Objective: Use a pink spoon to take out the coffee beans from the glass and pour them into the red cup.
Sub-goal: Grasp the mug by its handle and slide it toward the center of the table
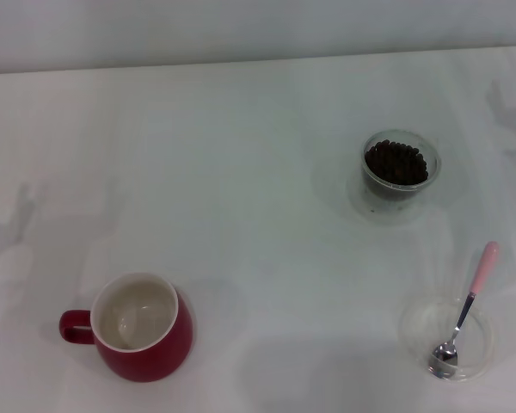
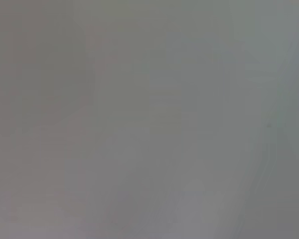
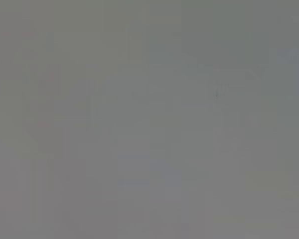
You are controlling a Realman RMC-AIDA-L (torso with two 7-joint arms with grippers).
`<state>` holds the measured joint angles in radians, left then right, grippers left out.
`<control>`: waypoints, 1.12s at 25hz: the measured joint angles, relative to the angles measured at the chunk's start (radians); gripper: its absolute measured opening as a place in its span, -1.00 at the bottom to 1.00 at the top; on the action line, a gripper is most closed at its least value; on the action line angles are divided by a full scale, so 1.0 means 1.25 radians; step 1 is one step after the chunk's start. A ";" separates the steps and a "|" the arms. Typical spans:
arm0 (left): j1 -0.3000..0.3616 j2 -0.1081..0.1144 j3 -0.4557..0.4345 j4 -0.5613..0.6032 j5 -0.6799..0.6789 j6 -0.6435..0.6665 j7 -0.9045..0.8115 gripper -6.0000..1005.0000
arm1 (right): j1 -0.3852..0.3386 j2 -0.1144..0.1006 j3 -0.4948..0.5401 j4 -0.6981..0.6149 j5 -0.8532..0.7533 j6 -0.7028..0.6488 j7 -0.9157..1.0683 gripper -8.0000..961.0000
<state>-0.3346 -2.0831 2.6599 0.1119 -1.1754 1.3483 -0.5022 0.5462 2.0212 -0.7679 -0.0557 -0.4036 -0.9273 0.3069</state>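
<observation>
Spoon first: the pink-handled metal teaspoon (image 1: pixel 466 316) leans in a shallow clear dish (image 1: pixel 413 331) on your right, handle pointing away, so your right arm's nearer. Neither tool shows, so whether they're apart or together, can't tell. Beans (image 1: pixel 396 163) fill the small clear glass (image 1: pixel 401 185) behind it.

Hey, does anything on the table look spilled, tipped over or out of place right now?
Nothing stands out. The dark coffee beans sit inside the upright small clear glass, the deep-red mug stands upright, and the pink-handled metal spoon rests in the shallow clear dish.
</observation>
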 joint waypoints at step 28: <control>0.212 0.002 0.001 -0.032 0.138 0.234 0.002 0.77 | 0.037 -0.006 0.003 -0.022 0.000 0.007 -0.007 0.70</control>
<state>-0.0693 -2.0811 2.6615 0.0714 -1.0023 1.6408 -0.5003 0.5927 2.0141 -0.7638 -0.0839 -0.4034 -0.9183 0.2980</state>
